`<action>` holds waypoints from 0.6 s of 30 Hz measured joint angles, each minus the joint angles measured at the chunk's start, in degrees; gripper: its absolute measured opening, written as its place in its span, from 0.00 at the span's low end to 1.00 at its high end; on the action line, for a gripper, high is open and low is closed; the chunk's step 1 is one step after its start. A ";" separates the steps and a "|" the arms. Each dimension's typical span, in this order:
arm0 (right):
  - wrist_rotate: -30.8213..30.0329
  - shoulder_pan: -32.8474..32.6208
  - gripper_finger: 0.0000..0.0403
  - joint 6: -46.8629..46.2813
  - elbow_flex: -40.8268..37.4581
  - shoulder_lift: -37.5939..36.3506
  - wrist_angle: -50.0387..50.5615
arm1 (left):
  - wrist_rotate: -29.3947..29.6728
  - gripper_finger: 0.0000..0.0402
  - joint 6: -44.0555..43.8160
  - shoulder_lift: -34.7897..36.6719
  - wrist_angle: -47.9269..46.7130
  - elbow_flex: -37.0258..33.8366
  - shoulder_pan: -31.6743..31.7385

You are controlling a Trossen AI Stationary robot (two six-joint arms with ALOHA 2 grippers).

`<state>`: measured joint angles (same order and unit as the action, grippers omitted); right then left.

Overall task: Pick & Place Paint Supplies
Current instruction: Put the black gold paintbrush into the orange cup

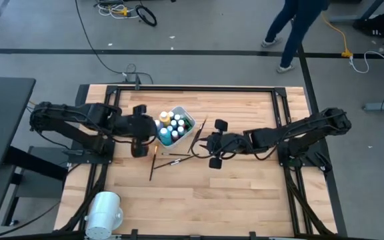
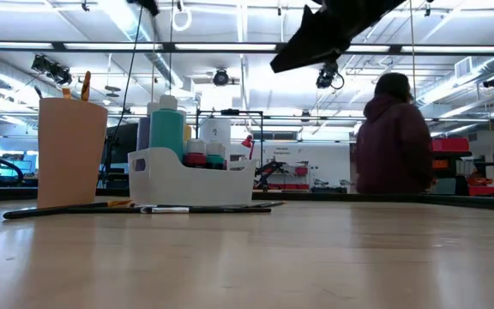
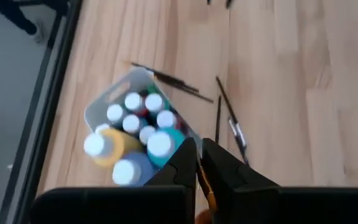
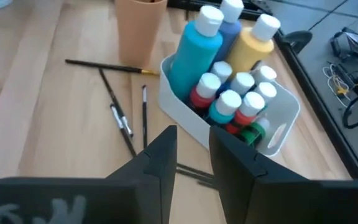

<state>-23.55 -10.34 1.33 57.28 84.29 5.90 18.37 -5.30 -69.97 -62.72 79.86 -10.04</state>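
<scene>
A white tub [image 1: 185, 113] [image 4: 278, 118] holds several white-capped paint bottles [image 1: 173, 127] [image 4: 229, 93] [image 3: 135, 118]: teal, blue, yellow, red and green. Thin dark brushes [image 1: 172, 161] [image 3: 229, 118] [image 4: 120, 118] lie flat on the wood beside the tub. A peach cup [image 2: 71, 150] [image 4: 140, 25] stands left of the tub with an orange brush handle [image 2: 85, 86] sticking out of it. My left gripper [image 1: 152, 132] [image 3: 199, 158] hangs above the cup, shut to a slit and touching nothing. My right gripper [image 1: 202, 142] [image 4: 192, 146] hovers open to the right of the tub, empty.
A large white cylinder [image 1: 104, 212] lies near the table's near left corner. A black frame [image 1: 292, 100] runs round the table. A person [image 2: 393, 137] [image 1: 292, 33] is in the room beyond the far edge. Bare wood [image 1: 232, 193] spreads across the near right part.
</scene>
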 joint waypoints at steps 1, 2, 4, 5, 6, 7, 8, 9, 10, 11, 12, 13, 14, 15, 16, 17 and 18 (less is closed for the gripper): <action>-0.13 0.18 0.24 -0.33 0.00 0.00 -0.28 | -0.13 0.04 0.00 0.00 -1.26 0.10 0.00; -0.19 0.38 0.24 -0.55 0.00 0.00 -0.76 | -0.13 0.04 0.00 0.00 -3.76 0.12 0.00; -0.57 0.74 0.24 -0.38 0.00 0.00 -1.06 | -0.60 0.03 -0.49 0.04 -8.93 0.06 -0.37; -0.56 0.98 0.25 0.24 0.00 0.00 -1.06 | -0.92 0.03 -1.43 0.02 -9.82 0.06 -0.66; -0.55 1.24 0.25 1.00 0.00 0.02 -1.06 | -1.11 0.03 -1.99 0.02 -10.25 0.06 -1.00; -0.57 1.43 0.26 1.66 0.00 0.02 -1.12 | -1.31 0.03 -2.40 0.03 -10.50 0.06 -1.48; -0.60 1.68 0.27 2.24 0.00 0.02 -1.36 | -1.51 0.03 -2.59 0.02 -10.17 0.06 -2.04; -0.58 1.97 0.27 2.54 0.00 0.02 -1.70 | -1.68 0.03 -2.64 0.02 -9.66 0.06 -2.73; -0.62 2.19 0.28 2.58 0.00 0.02 -2.20 | -1.68 0.03 -2.70 0.02 -9.67 0.06 -3.39; -0.59 2.49 0.29 2.62 0.00 0.02 -2.95 | -1.72 0.03 -3.13 0.02 -9.89 0.06 -3.99; -0.57 2.70 0.30 2.73 0.00 0.02 -3.60 | -1.78 0.03 -3.81 0.02 -9.85 0.06 -4.59; -0.53 2.86 0.32 3.20 0.02 0.02 -3.88 | -1.80 0.03 -4.92 0.02 -9.82 0.06 -5.15; -0.55 2.98 0.33 3.86 0.00 0.02 -3.90 | -1.70 0.04 -5.93 0.02 -9.85 0.06 -5.66; -0.55 3.09 0.35 4.37 0.00 0.02 -3.90 | -1.55 0.04 -6.46 0.02 -9.77 0.05 -6.18; -0.55 3.13 0.36 4.85 0.01 0.02 -3.90 | -1.36 0.04 -7.01 0.04 -9.62 -0.10 -6.68; -0.52 3.19 0.38 5.10 0.00 0.02 -3.95 | -1.33 0.04 -7.74 0.06 -9.76 -0.39 -7.05; -0.50 3.21 0.39 5.15 0.01 0.02 -4.02 | -1.28 0.04 -8.24 0.04 -10.01 -0.60 -7.33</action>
<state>-24.04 -7.14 6.48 57.29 84.31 1.88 17.08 -13.54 -69.93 -72.73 79.26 -17.37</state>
